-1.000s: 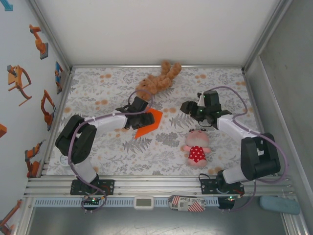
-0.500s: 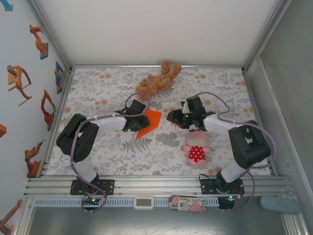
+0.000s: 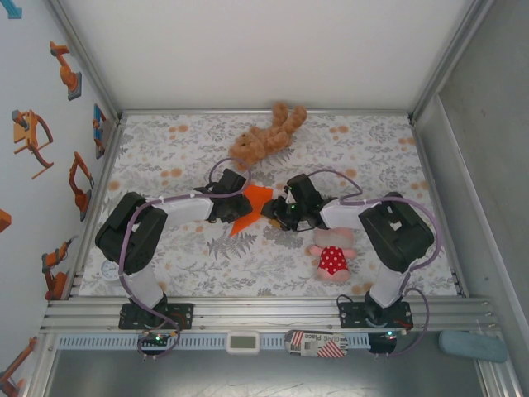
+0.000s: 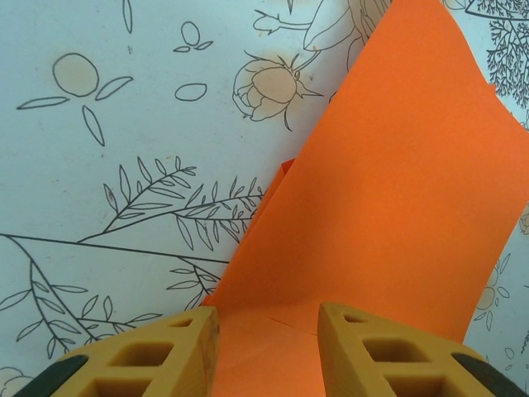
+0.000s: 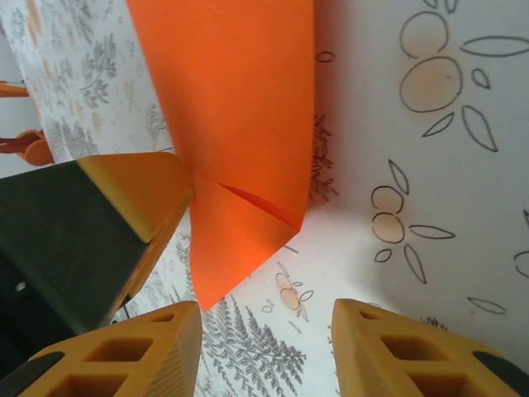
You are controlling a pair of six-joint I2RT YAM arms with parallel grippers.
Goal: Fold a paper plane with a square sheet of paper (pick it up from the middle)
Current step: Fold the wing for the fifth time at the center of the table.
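Orange square sheet of paper (image 3: pixel 254 199) mid-frame, bent up a bit. Left gripper (image 4: pixel 269 318) jaws apart, sheet edge between. Right gripper (image 5: pixel 266 310) same deal, apart, sheet corner close.

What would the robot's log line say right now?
orange paper: creased, not yet a plane | left gripper: jaws straddle its edge | right gripper: jaws open by its corner

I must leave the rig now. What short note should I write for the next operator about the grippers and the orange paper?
Left gripper: jaws around the orange paper; grip unclear.
Right gripper: open, paper's tip just ahead of it.
Paper sits between both grippers, in front of the brown bear.
Done: paper reached, one crease visible.
Left: folding it into a plane.
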